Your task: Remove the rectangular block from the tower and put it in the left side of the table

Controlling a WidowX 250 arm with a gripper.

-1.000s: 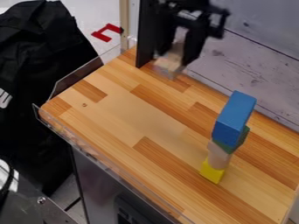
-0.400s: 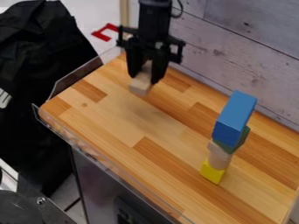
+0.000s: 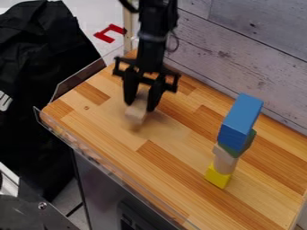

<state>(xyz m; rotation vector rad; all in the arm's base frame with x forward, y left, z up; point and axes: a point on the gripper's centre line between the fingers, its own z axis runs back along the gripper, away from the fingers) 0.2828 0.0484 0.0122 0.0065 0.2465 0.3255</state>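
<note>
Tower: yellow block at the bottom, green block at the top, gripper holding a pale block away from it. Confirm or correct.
Wrong at the top: the camera view shows the blue block there, above the green block. The rest stands: yellow block at the bottom, gripper holding a pale block away from the tower.

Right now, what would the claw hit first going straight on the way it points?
The table: the claw points down, and the block it holds would likely touch first. The tower is off that line. Remaining height is unclear from this angle.
</note>
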